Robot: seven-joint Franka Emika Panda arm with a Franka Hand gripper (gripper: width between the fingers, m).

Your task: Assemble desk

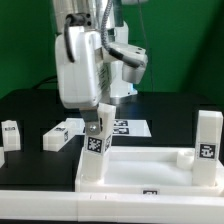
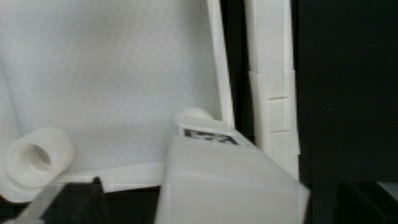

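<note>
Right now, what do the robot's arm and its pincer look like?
The arm is a chunky, rounded shell in glossy white, with darker grey bands where its sections join. The pincer at its end has two short, dark grey fingers. At this picture size, no lettering or markings can be made out on either, but loose cables can be seen running over the arm and the pincer's housing.

Upright legs (image 1: 207,145) at tabletop (image 1: 140,162) ends; middle free.
</note>
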